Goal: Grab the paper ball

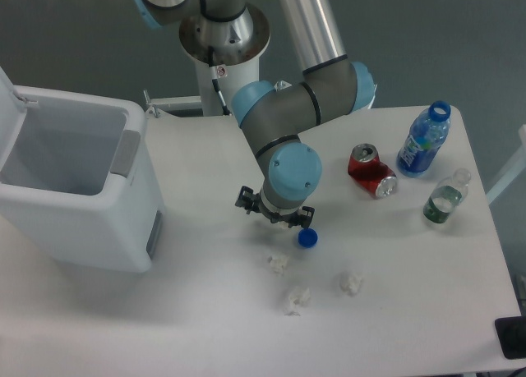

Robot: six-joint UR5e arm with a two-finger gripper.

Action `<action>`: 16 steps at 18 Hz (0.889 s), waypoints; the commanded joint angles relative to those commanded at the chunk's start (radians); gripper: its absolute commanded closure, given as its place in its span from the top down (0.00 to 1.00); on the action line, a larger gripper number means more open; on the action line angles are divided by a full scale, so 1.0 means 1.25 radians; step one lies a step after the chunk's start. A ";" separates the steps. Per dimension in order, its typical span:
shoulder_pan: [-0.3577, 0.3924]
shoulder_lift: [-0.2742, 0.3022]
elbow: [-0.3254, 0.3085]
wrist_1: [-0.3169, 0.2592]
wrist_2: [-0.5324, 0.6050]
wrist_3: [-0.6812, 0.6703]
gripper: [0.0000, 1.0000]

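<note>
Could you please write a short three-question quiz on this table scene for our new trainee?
1. True or false: the gripper holds a paper wad.
2. How many white paper wads lie on the table?
3. What lies nearest the blue bottle cap? A) red can B) white bin C) gripper

Key: 1 false, the wads lie apart from it. 2 three. 3 C.

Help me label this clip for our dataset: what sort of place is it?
Probably a robotics lab set up for a trash-sorting test: a white table holding a crushed red can, plastic bottles and paper wads, with an open white bin beside the arm.
</note>
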 joint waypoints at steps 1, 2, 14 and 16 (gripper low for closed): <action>0.004 0.000 0.001 0.000 0.000 0.000 0.93; 0.009 0.000 0.001 0.000 0.000 0.000 0.92; 0.040 -0.002 0.011 0.005 0.015 0.012 0.91; 0.044 -0.011 0.011 0.007 0.018 0.018 0.91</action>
